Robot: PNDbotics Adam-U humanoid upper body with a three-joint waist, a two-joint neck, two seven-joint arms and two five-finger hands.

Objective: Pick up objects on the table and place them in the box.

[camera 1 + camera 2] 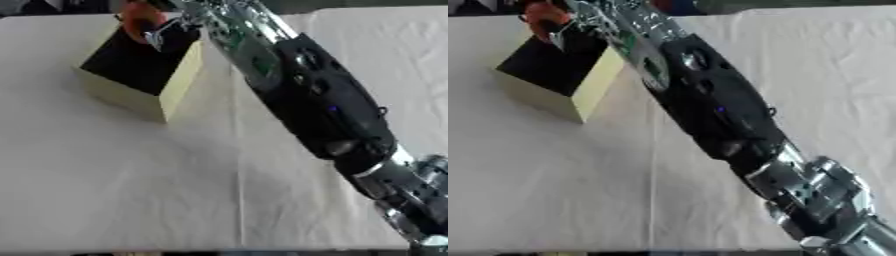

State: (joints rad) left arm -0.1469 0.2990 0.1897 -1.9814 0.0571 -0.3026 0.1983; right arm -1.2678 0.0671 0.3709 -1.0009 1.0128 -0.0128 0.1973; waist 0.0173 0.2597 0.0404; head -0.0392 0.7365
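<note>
your right hand [162,31] up over the pale boxy cardboard box [179,82], fingers curled round a smooth orange rounded thing [140,20], wrinkly white cloth on the table [131,190]

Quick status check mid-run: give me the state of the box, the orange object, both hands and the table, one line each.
Box: open-topped, upright on the table, dark inside.
Orange object: over the box's far corner, at the right hand; whether it is gripped cannot be told.
Right hand: reached over the box; fingers at the orange object.
Left hand: not in view.
Table: covered with a white cloth.
</note>
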